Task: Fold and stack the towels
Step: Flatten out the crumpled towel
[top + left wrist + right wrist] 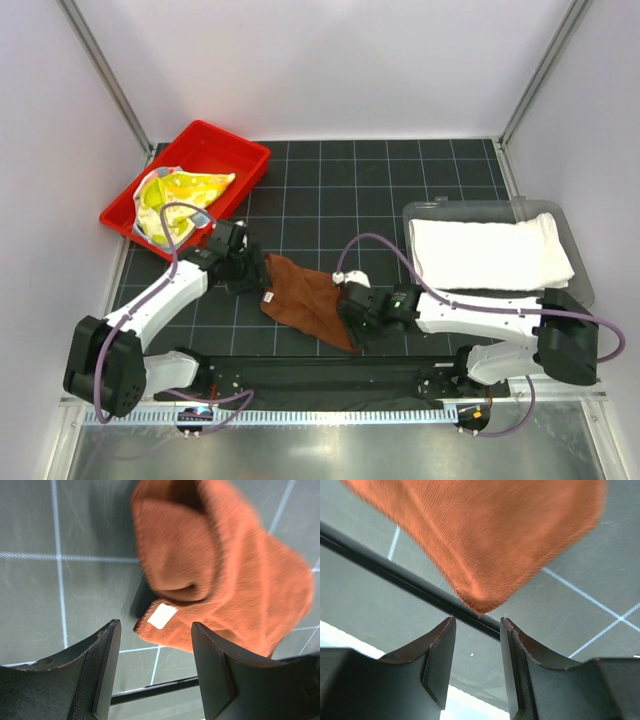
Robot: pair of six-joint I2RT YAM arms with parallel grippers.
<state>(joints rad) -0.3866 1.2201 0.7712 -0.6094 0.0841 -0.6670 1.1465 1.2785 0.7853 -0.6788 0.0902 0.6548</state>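
Grippers: left gripper (156, 629) released, jaws wide with nothing between them; right gripper (477, 621) jaws part-way apart, the gap bare, not clamped on cloth.
Left gripper to brown towel: brown towel (305, 298) lies straight ahead of the fingertips, its corner with the white label (162, 616) just off the tips.
Right gripper to brown towel: a hemmed corner sits just beyond the fingertips, in line with the gap; touching or not, cannot tell.
Long axis: the brown towel lies crumpled on the counter (400, 190), running diagonally from the left gripper's end to the right gripper's end.
Nearer arm: by my reading neither; each sits at one end, so a two-corner pinch looks possible.
Other towels: white towel (490, 250) right of and beyond the brown towel, well apart; crocodile towel (180, 195) in the red tray (215, 150), left of and beyond it.
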